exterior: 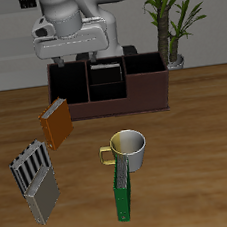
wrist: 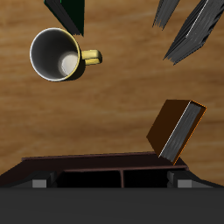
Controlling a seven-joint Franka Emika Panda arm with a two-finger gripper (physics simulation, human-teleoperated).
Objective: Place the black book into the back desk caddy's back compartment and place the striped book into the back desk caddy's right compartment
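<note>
Exterior view: your light grey, dark-striped book [exterior: 29, 166] stands on its edge at the frame's lower left, well apart from the wide dark brown caddy [exterior: 148, 89]. It is probably stiff and light, so pinch it across its narrow width. The gripper [exterior: 78, 51] hangs above the caddy, and the fingers are spread.

Back desk caddy [exterior: 148, 93] stands at the table's rear beneath the gripper [exterior: 78, 51], jaws open. Orange-brown book [exterior: 55, 123], striped book [exterior: 30, 168], speckled grey book [exterior: 44, 202], mug [exterior: 128, 151] and green book [exterior: 121, 193] occupy the table nearer the front.

Striped book [exterior: 29, 166] leaning near front edge; black book [exterior: 105, 66] in back desk caddy [exterior: 149, 96].
</note>
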